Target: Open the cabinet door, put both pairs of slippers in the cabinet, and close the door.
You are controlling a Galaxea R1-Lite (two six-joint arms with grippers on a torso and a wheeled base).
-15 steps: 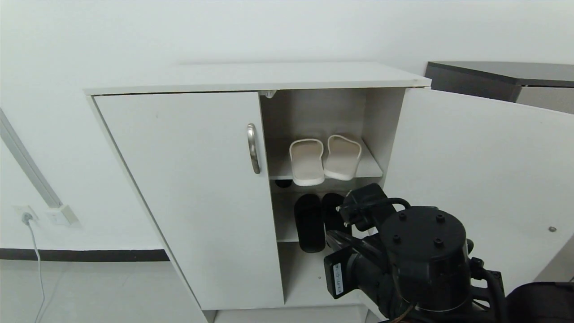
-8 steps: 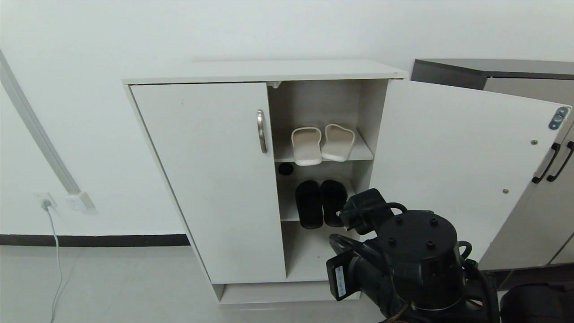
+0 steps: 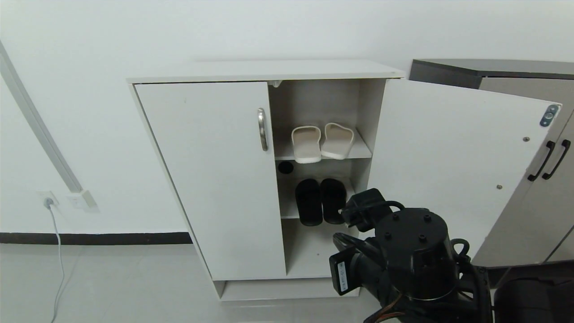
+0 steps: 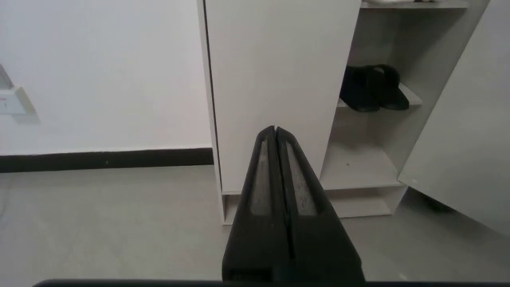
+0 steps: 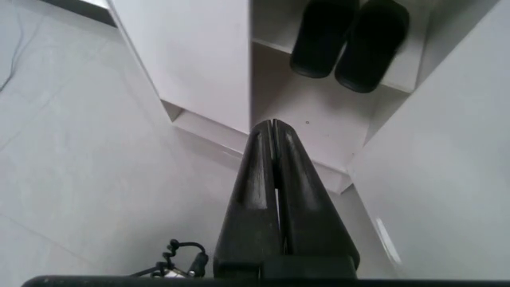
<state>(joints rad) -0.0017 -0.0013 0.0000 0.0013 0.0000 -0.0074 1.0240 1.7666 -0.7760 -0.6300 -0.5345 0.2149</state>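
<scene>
The white slippers [image 3: 320, 142] sit on the top shelf of the cabinet [image 3: 269, 69]. The black slippers [image 3: 320, 201] sit on the shelf below. The door [image 3: 448, 157] on the right stands wide open. It looks like a stiff, flat, light board that swings easily. A soft push on its outer edge, away from the hinges, should work best. The left gripper [image 4: 275, 135] is pinched closed with nothing in it. So is the right gripper [image 5: 274, 127], low in front of the open side.

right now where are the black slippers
In the head view, the black slippers sit side by side on the middle shelf in the open right half of the cabinet, directly below the white slippers.
</scene>
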